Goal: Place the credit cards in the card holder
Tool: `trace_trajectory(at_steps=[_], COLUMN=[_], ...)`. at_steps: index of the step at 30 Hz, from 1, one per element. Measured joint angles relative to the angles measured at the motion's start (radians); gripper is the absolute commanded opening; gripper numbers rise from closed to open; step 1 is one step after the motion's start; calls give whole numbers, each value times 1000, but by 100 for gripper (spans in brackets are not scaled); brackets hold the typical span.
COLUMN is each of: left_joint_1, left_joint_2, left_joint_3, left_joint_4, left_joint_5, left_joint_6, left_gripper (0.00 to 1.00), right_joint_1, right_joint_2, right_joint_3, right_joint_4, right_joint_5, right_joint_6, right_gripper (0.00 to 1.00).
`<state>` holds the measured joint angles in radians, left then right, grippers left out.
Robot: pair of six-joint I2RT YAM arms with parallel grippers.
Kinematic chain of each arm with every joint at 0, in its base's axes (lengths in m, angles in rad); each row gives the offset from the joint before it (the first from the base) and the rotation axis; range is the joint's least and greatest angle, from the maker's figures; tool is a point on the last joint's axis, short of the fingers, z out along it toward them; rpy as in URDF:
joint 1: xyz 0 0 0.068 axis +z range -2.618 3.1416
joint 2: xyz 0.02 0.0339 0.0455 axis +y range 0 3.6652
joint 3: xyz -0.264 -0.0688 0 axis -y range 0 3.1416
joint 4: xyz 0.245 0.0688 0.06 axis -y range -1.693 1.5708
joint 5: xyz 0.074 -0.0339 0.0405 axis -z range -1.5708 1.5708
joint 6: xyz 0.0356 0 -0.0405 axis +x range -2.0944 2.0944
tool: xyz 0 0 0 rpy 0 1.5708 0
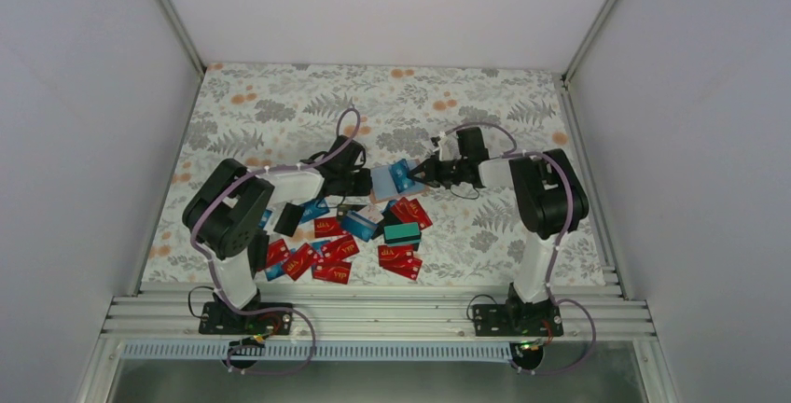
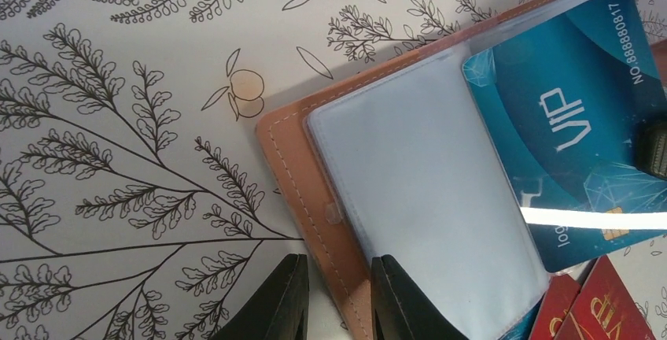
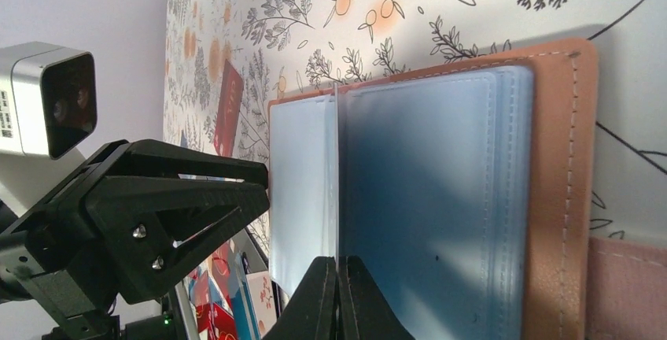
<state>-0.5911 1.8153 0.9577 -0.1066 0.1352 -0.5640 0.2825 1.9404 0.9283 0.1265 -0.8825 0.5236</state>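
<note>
**Feeding a blue card into the open holder**

Plain white walls (image 1: pixel 93 95) are boxing in a table under a cloth (image 1: pixel 280 104) printed with leaves and orange blossoms. The card holder (image 1: pixel 382 181) is lying open in the middle of the overhead view, tan cover down and clear sleeves (image 2: pixel 409 175) up.

My left pincer (image 2: pixel 338 261) is standing narrowly parted at the bottom of its own view. One finger (image 2: pixel 397 301) is overlapping the holder's near edge and the other is over bare cloth, so I judge I am pinning the holder, not pinching it.

My right pincer (image 3: pixel 337 263) is clamping a blue card (image 2: pixel 566 120), which its own camera is seeing edge-on as a thin line across the sleeves. In the left wrist view the card is sitting at the right of the frame, its edge meeting the sleeve's side. Whether it is inside a pocket I cannot tell.

The loose cards (image 1: pixel 336 249), mostly red, are lying just below the holder in the overhead view.

I am working on the insertion, with most of the task ahead. The next move is calling for a flat, square slide of the card towards the left of that frame, with the holder held down.
</note>
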Motion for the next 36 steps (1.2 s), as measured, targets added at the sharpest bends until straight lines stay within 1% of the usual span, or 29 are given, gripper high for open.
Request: trace_trajectory(at_steps=[6, 9, 25, 36], left_joint_1=[0, 0, 0, 0], left_joint_2=[9, 10, 13, 13], left_joint_3=[0, 0, 0, 0], left_joint_4=[14, 17, 23, 23], left_joint_5=[12, 15, 17, 18], left_joint_6=[0, 0, 0, 0], left_gripper=[22, 19, 18, 18], right_joint_1=[0, 0, 1, 1], right_joint_2=[13, 16, -32, -34], right_joint_3=[10, 16, 22, 22], right_joint_4=[-5, -14, -63, -68], right_joint_5=[-3, -2, 41, 32], right_joint_6=[9, 18, 50, 51], right_gripper=[4, 4, 4, 4])
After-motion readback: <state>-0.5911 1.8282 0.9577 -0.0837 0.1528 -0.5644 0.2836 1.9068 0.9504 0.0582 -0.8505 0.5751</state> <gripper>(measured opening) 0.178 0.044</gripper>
